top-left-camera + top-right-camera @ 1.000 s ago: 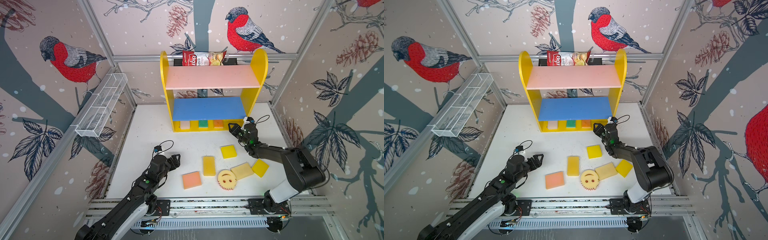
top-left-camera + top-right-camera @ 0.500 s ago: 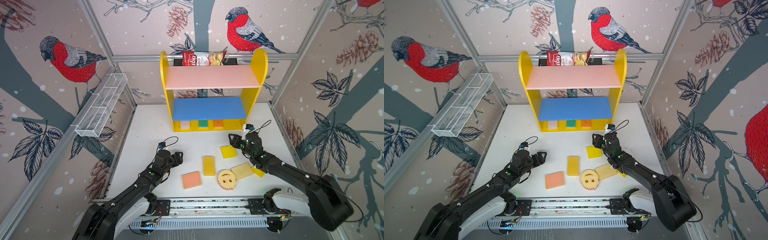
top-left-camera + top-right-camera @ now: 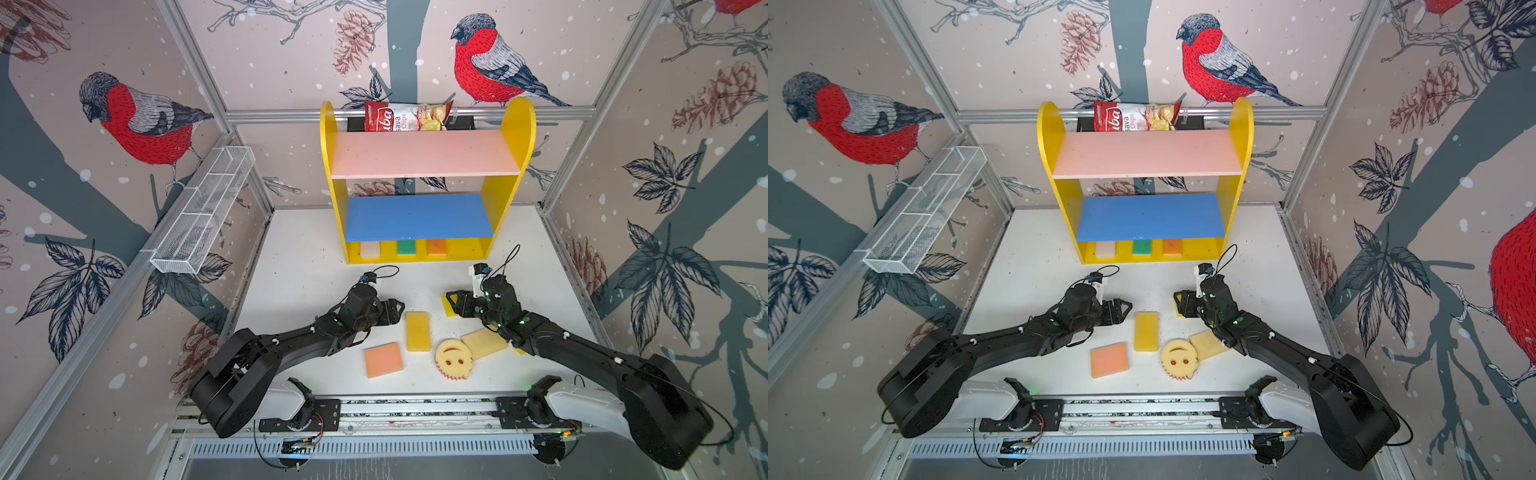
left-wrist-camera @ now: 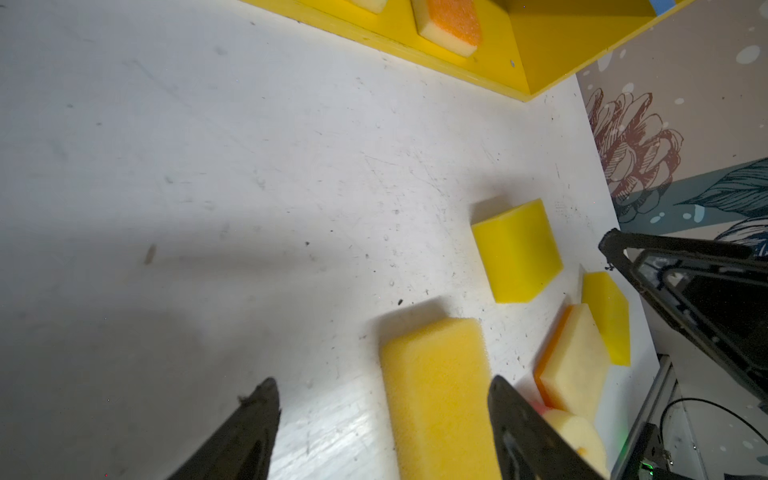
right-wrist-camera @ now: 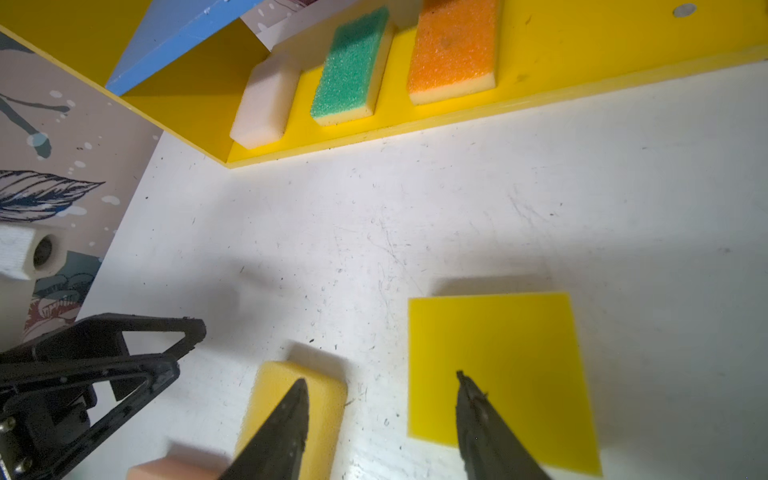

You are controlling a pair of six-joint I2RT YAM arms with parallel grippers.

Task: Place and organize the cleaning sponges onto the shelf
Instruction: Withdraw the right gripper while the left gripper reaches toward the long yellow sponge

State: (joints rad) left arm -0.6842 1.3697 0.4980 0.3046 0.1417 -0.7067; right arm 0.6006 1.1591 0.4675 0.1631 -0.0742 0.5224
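Right wrist view: the square yellow sponge (image 5: 519, 332) lies flat on the white table (image 5: 540, 187), just beside the oblong yellow sponge (image 5: 328, 390), and neither is gripped. Three sponges, cream (image 5: 266, 104), green (image 5: 353, 62) and orange (image 5: 453, 45), sit in a row on the yellow base of the shelf (image 3: 515, 137). Four more lie nearer the front in the top views: peach (image 3: 383, 359), smiley-face (image 3: 453, 358), cream-topped (image 3: 484, 343), and a second yellow square (image 4: 606, 316) partly under the right arm. Within the last second the right gripper (image 5: 380, 376) has drawn back from the shelf's right foot and now hangs over the square sponge, jaws apart and empty. The left gripper (image 4: 382, 379), jaws wide and empty, has advanced to the oblong sponge. The reading is that one placement is over and two fresh picks are being lined up, with six sponges left to shelve.
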